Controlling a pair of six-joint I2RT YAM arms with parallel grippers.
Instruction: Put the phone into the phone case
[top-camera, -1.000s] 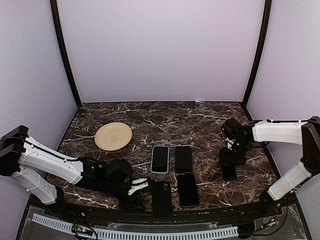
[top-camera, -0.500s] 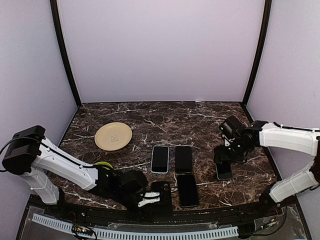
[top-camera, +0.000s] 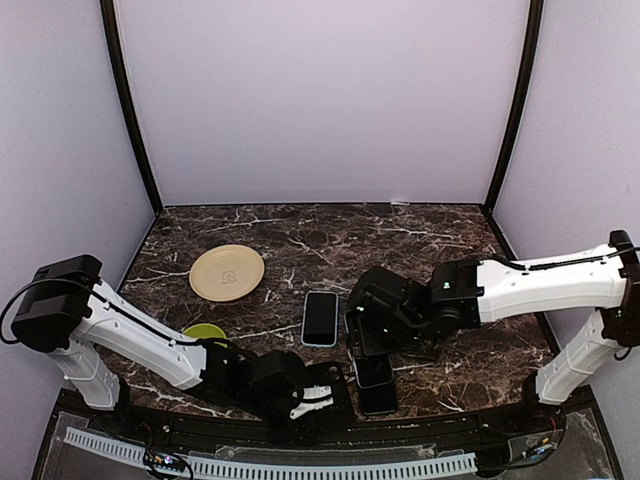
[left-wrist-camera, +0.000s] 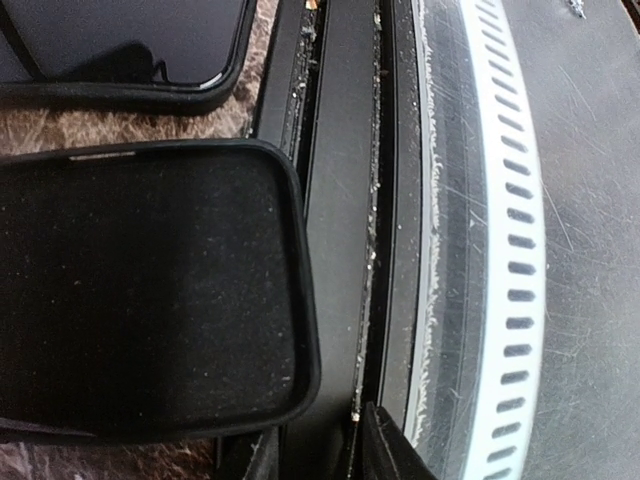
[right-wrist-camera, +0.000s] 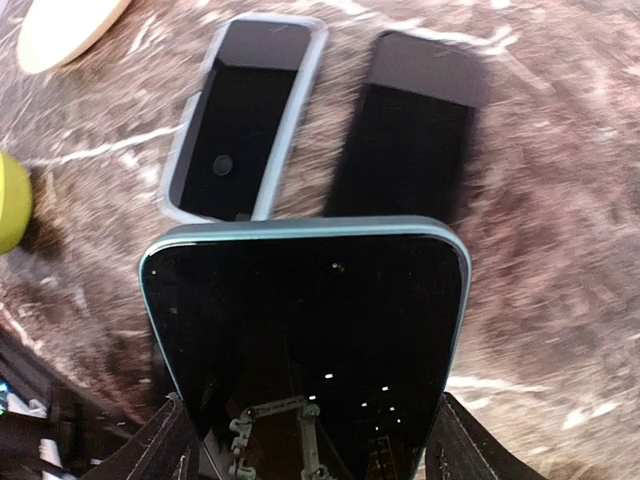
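Note:
My right gripper (top-camera: 372, 352) (right-wrist-camera: 310, 415) is shut on a phone (right-wrist-camera: 305, 330) with a black screen and a blue rim, and holds it above the table's middle. Below it lie a phone with a light-blue rim (right-wrist-camera: 245, 120) (top-camera: 320, 318) and a black phone-sized slab (right-wrist-camera: 415, 130). A black case (left-wrist-camera: 140, 290) (top-camera: 328, 385) lies at the near edge. My left gripper (top-camera: 312, 395) (left-wrist-camera: 320, 455) sits at that case's near corner, fingers slightly apart, with only the table's edge rail between them.
A black phone (top-camera: 378, 398) lies right of the black case, partly under the held phone. A cream plate (top-camera: 227, 272) and a green round object (top-camera: 205, 331) sit at the left. A white perforated rail (left-wrist-camera: 500, 240) runs along the near edge.
My right arm has swung from the far right to the table's middle, carrying the phone. My left gripper has slid right along the near edge up to the black case.

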